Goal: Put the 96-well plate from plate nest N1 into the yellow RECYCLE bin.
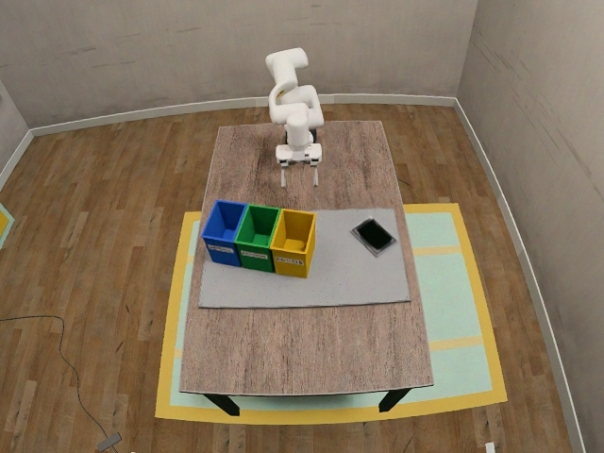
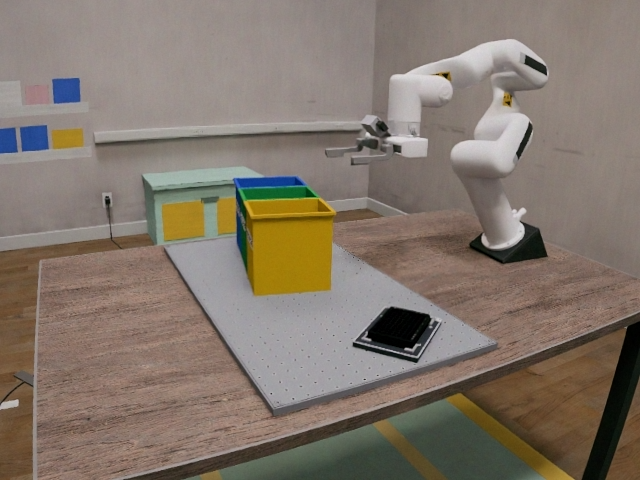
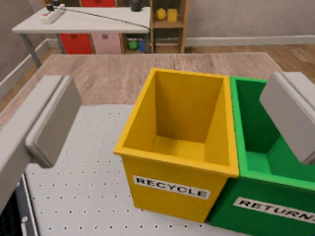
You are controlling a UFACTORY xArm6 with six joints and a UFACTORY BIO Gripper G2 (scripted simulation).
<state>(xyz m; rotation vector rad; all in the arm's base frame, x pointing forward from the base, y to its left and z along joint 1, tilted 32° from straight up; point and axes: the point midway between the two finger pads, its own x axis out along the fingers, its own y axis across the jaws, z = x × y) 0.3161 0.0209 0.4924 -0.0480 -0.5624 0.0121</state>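
The black 96-well plate [image 1: 375, 234] [image 2: 399, 326] sits in its dark, light-edged nest [image 1: 379, 252] [image 2: 424, 342] at the right of the board in the top view. The nest's edge shows at the wrist view's lower left. The yellow bin [image 1: 293, 271] [image 2: 292, 253] [image 3: 164, 204] stands upright, its RECYCLE label readable in the wrist view. It seems empty. My gripper [image 1: 299, 185] [image 2: 339, 157] [image 3: 172, 118] is partly open with nothing between its fingers. It hangs high on the arm's side of the bins, away from the plate, with its fingers pointing out toward the bins' side.
The green bin [image 1: 258, 266] [image 3: 236, 221] stands upright against the yellow one, its label starting RETURN. The blue bin [image 1: 225, 257] [image 2: 268, 181] stands upright beyond the green one. All three bins and the nest are on the grey perforated board [image 1: 341, 287] [image 2: 310, 330] [image 3: 84, 197].
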